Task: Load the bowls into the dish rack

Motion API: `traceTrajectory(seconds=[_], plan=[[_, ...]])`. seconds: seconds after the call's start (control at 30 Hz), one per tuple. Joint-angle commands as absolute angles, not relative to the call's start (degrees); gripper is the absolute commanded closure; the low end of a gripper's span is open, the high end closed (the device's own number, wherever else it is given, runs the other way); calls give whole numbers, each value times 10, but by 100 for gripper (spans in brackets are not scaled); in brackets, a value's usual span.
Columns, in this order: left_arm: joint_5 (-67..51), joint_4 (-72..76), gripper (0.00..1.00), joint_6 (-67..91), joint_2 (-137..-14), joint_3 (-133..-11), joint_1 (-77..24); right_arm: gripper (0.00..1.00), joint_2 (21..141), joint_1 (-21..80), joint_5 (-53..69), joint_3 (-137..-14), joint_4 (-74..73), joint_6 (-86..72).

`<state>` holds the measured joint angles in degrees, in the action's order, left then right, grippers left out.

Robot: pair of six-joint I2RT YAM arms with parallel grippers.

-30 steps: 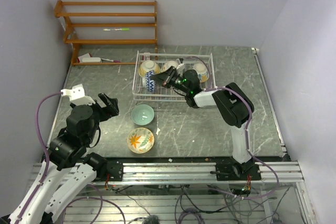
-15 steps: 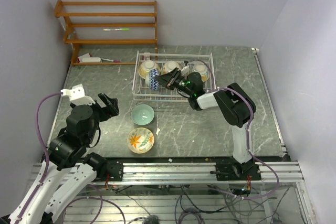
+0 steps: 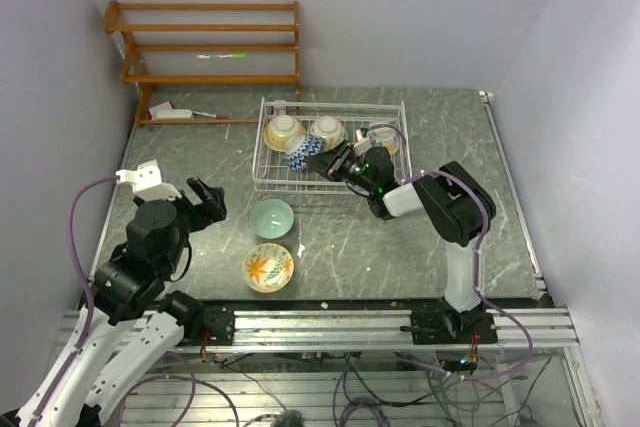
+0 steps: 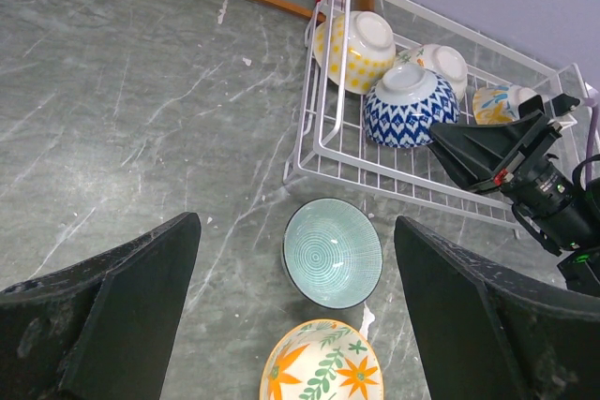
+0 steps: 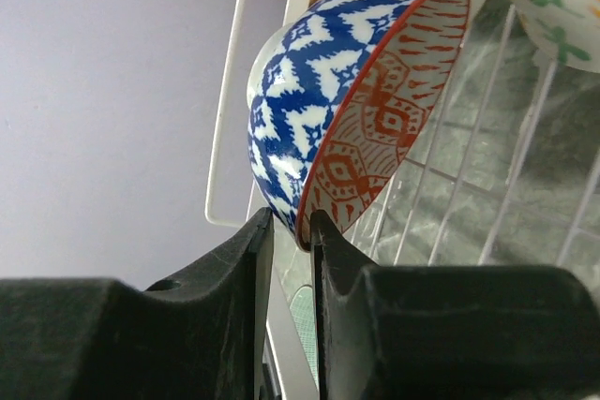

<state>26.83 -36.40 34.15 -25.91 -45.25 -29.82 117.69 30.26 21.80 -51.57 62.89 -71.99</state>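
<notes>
Dish rack point(image 3: 335, 103) sits where it did a second ago.

Right arm point(image 3: 455, 209) is the only mover. It has drawn back from the rack's middle toward the rack's near rail, with the elbow swinging out past the rack's right end. Left arm point(image 3: 150, 237) is unchanged, parked off the rack's near-left corner.

The blue zigzag bowl point(image 3: 299, 153) has shifted with it. A second ago it stood on edge against the rack's left wall. Now it sits a bit further from that wall and reads as tipped over, dome up, leaning just in front of the yellow-dotted bowl point(image 3: 285, 129).

The right gripper point(image 5: 292, 222) is opening around that bowl's rim, one finger on the blue outside and one on the red-patterned inside. So it's just being released.

My read: bowl four is about seated in the rack's left half. What's left is to finish letting go and back out without dragging the rim.

Still outside the rack, off its near-left corner, are the teal bowl point(image 3: 272, 217) and, further out, the orange-flower bowl point(image 3: 268, 267). Neither has moved.

The left gripper point(image 3: 207, 199) is spread wide and holds nothing.
</notes>
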Motion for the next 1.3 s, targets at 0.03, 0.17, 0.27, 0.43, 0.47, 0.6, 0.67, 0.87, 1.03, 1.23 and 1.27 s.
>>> traceTrajectory(seconds=[0.03, 0.17, 0.27, 0.43, 0.47, 0.6, 0.67, 0.87, 1.03, 1.23, 1.27], plan=[[277, -362, 5, 347, -256, -455, -296, 78, 1160, 299, 213, -491, 584, -706], [278, -362, 5, 346, -257, -456, -297, 69, 1134, 299, 216, -498, 538, -687], [278, -360, 5, 346, -257, -455, -297, 57, 1111, 299, 215, -504, 495, -671], [276, -355, 5, 348, -259, -453, -296, 55, 1082, 299, 197, -508, 445, -647], [275, -355, 5, 347, -260, -453, -297, 53, 1079, 299, 198, -513, 432, -642], [277, -358, 5, 347, -259, -455, -297, 44, 1073, 299, 191, -545, 353, -606], [278, -359, 5, 347, -256, -454, -296, 38, 1071, 299, 185, -553, 329, -593], [276, -357, 4, 347, -254, -454, -297, 25, 1073, 299, 185, -568, 280, -569], [276, -358, 5, 347, -254, -454, -297, 13, 1076, 299, 183, -600, 229, -536], [276, -356, 5, 347, -249, -453, -297, 9, 1069, 301, 142, -645, 135, -476], [276, -356, 5, 347, -249, -453, -296, 8, 1068, 301, 135, -651, 115, -466]])
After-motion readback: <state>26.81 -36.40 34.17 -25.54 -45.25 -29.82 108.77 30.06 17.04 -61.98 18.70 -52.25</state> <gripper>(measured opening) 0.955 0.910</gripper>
